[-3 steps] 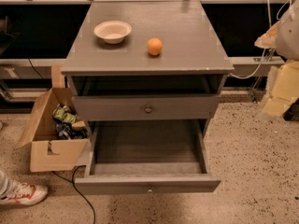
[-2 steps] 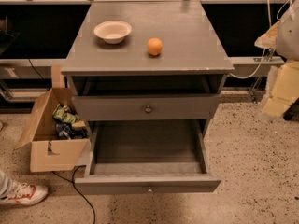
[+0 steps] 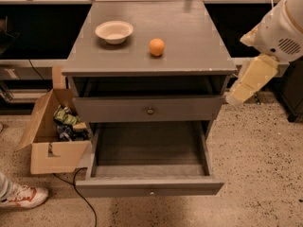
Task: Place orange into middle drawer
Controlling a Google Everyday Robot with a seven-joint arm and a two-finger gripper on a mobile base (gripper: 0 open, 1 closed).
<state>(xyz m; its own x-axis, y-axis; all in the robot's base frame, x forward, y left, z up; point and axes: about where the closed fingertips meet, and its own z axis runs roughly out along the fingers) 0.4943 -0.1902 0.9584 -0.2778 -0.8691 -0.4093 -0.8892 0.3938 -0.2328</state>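
The orange (image 3: 156, 47) sits on the grey cabinet top (image 3: 189, 37), right of centre and to the right of a cream bowl (image 3: 114, 31). The middle drawer (image 3: 149, 161) is pulled out wide open at the bottom, its flat grey floor bare, with a tiny knob on its front. Above it is a closed drawer front with a larger round knob (image 3: 150, 110). My white and cream arm (image 3: 258, 70) shows, at the right edge beside the cabinet's top right corner. My gripper is in view.
An open cardboard box (image 3: 45, 136) with packets stands on the floor left of the cabinet. A black cable (image 3: 83, 200) runs by the drawer's left corner. A person's shoe (image 3: 23, 197) is at the bottom left. A speckled floor lies to the right.
My arm has swung left, closer to the cabinet's right side. The orange, bowl and drawers have not moved.
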